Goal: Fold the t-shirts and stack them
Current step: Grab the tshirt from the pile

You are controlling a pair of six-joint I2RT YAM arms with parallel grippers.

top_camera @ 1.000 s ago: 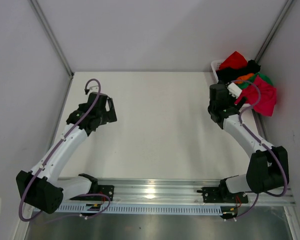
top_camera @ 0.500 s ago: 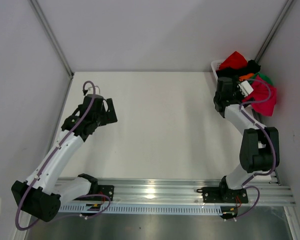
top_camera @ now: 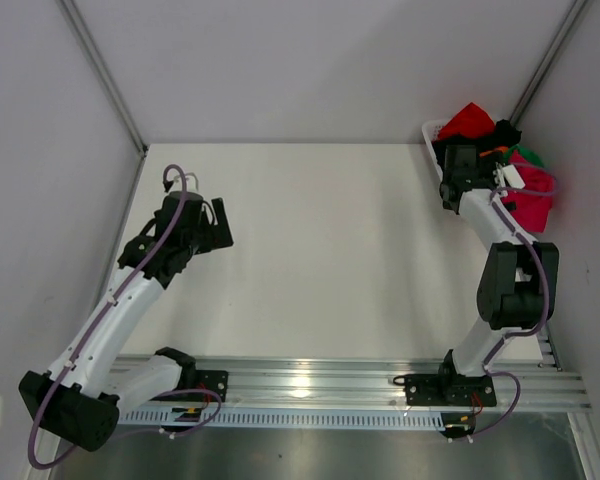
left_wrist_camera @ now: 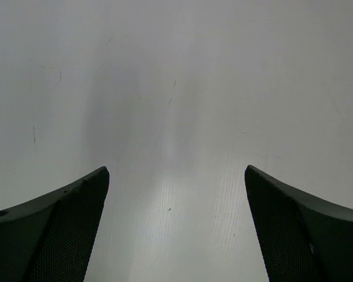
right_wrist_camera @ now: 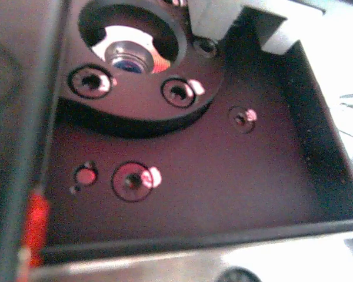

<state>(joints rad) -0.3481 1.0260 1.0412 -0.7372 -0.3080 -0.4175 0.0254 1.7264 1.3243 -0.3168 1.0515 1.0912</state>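
Looking like the very first grab: soft red, black, orange, green and magenta t-shirts [top_camera: 470, 120] heaped in the white slatted plastic basket [top_camera: 430, 130], far right corner, right gripper [top_camera: 458, 160] over them and left gripper [left_wrist_camera: 176, 170] above the white table [top_camera: 320, 230], both spread empty, so next up I'd guess is pinching one shirt.

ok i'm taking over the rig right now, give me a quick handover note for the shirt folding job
Left gripper: open, empty, over the bare white table.
Right gripper: open, at the white slatted plastic basket in the far right corner. Its wrist camera shows only arm hardware, so contact with cloth cannot be confirmed.
Shirts: red cloth t-shirt, black t-shirt, bright orange t-shirt, green t-shirt and magenta-pink t-shirt, all heaped in the basket.
Done: nothing folded or stacked.
Left: pull out, fold and stack all five.
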